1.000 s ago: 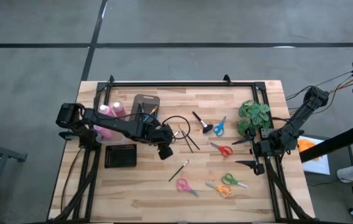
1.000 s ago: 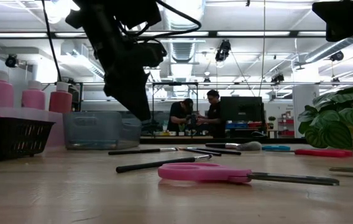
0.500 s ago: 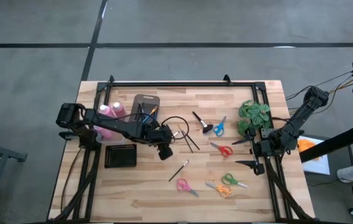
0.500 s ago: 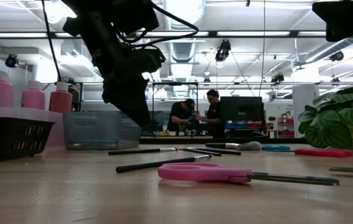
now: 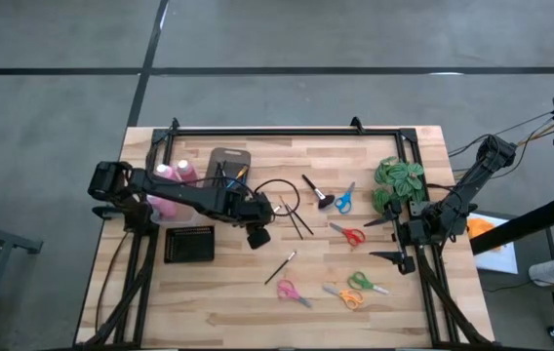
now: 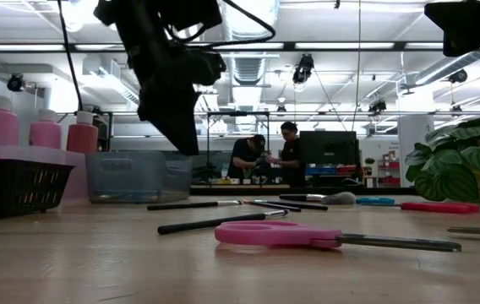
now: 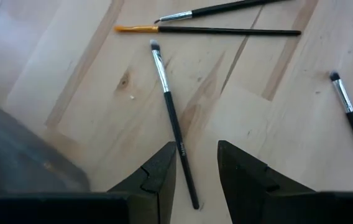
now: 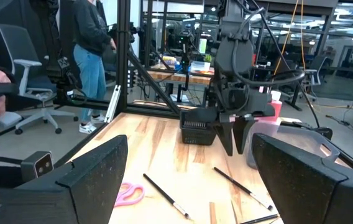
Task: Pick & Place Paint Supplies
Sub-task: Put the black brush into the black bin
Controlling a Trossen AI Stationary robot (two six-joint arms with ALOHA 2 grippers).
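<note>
My left gripper (image 5: pixel 259 232) (image 6: pixel 181 150) hangs open above the middle of the table, fingers pointing down. In the left wrist view a thin black paintbrush (image 7: pixel 171 121) lies flat on the wood, its handle end between my fingers (image 7: pixel 195 160) but below them, untouched. More thin brushes (image 5: pixel 296 220) lie beside it, and one (image 5: pixel 280 267) lies nearer the front. A stubby black brush (image 5: pixel 316 193) lies farther right. Pink bottles (image 5: pixel 175 174) (image 6: pixel 46 131) stand at the left. My right gripper (image 5: pixel 382 240) (image 8: pixel 189 186) waits open at the table's right edge.
A grey bin (image 5: pixel 228 164) holding brushes and a black mesh basket (image 5: pixel 189 244) sit left of the left gripper. Blue (image 5: pixel 343 198), red (image 5: pixel 347 234), pink (image 5: pixel 292 292), green (image 5: pixel 363 284) and orange (image 5: pixel 345 295) scissors lie to the right and front. A leafy plant (image 5: pixel 399 183) stands at the right.
The left gripper dipped a little toward the table and then rose again, staying over the same brushes. Nothing on the table has moved.
</note>
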